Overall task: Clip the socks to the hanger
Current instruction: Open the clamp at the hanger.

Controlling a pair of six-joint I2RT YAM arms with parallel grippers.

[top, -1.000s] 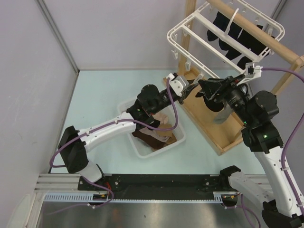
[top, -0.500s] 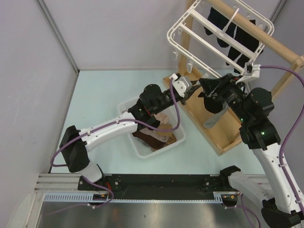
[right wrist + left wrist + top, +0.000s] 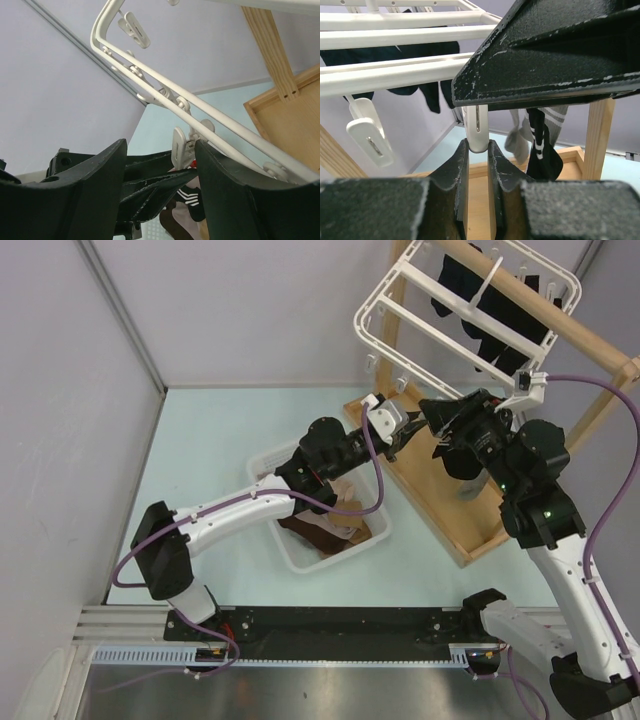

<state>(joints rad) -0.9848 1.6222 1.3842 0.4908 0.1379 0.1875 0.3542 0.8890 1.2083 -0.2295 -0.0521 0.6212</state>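
We see the left pincer (image 3: pixel 477 148) closed on a small white clip (image 3: pixel 476 125) that dangles from a bar of the white hanger (image 3: pixel 385 80), one fingertip pressing each side of the clip's lower end. The right pincer (image 3: pixel 160 145) sits just above and beside it, tip to tip with the left one. Its jaws stand wide apart, and the same clip shows in the gap between them. A grey sock (image 3: pixel 516 142) and a black sock with white stripes (image 3: pixel 542 157) hang together below the right pincer, just behind the pinched clip. Their tops are hidden behind its finger, so we cannot tell whether the jaws grip them or they only hang from it. Another clip (image 3: pixel 367 132) hangs free further along the bar. The hanger itself hangs from the wooden rack (image 3: pixel 597 140) at the far right of the bench (image 3: pixel 220 440), tilted, with several dark socks (image 3: pixel 492 325) already clipped along its far side. Nearer the arms, under the left forearm, a white basket (image 3: pixel 287 547) stands on the bench with brown and beige socks (image 3: pixel 330 530) lying in it, well apart from the hanger.
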